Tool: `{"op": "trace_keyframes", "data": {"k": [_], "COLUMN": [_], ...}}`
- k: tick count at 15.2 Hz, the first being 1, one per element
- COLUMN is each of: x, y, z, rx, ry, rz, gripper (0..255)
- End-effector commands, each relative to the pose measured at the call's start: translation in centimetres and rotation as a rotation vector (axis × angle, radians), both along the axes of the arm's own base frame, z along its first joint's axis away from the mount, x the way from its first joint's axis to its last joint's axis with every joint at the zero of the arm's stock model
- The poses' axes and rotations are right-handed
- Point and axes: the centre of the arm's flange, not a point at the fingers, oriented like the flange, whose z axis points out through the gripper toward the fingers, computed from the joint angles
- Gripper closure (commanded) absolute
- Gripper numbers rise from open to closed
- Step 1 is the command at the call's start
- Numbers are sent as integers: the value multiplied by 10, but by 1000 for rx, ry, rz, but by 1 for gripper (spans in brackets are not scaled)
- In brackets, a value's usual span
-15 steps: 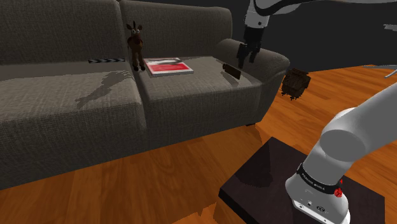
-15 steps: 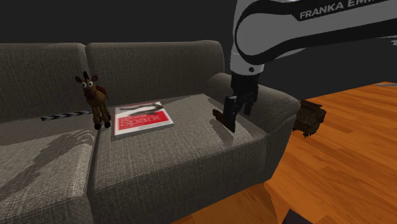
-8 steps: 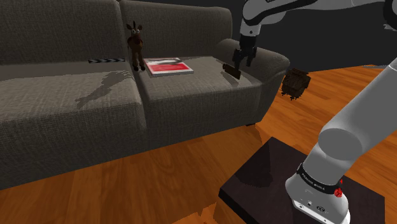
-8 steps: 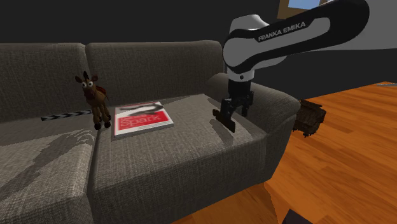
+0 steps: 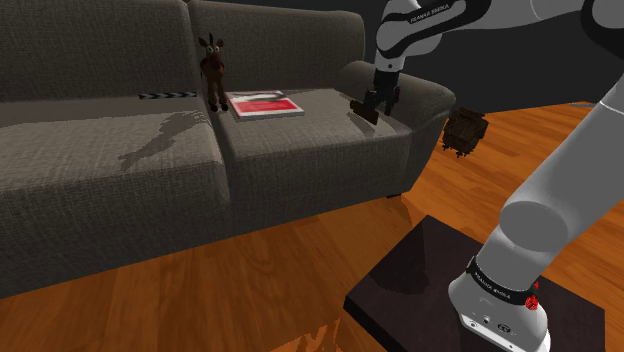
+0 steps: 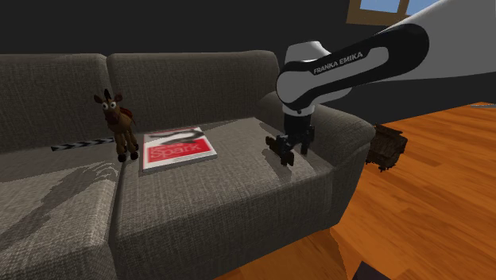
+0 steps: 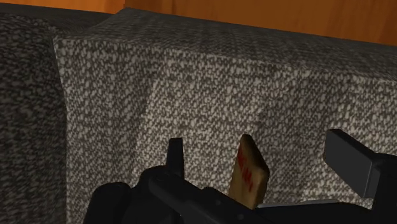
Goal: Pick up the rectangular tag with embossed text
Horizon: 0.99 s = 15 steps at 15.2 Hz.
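- On the grey sofa, the tag sits on the seat cushion at the shoulder view's right end, just beside the armrest.
- It is a small brown rectangle with red lettering on its face. It stands on one edge and leans a little.
- The gripper is down at the cushion, right over the tag, with the white arm arching above it.
- In the wrist view the black fingers stand apart with the tag between them. Cushion fabric shows on both sides of the tag, so neither finger grips it.
- Further along the seat, toward the shoulder view's left, a red and white magazine lies flat.
- A brown toy reindeer stands just beside the magazine, against the backrest.
- A black-and-white striped strip lies on the next cushion past the toy.
- A dark brown boxy object shows beyond the armrest, over the wooden floor.
- The robot's dark stand sits on that floor in front of the sofa.
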Motion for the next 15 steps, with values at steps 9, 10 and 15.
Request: {"op": "trace_keyframes", "data": {"k": [9, 10, 15], "x": [-1, -1, -1], "y": [0, 0, 0], "z": [-7, -7, 9], "rx": [0, 0, 0], "ry": [0, 0, 0], "rz": [0, 0, 0], "gripper": [255, 255, 255]}}
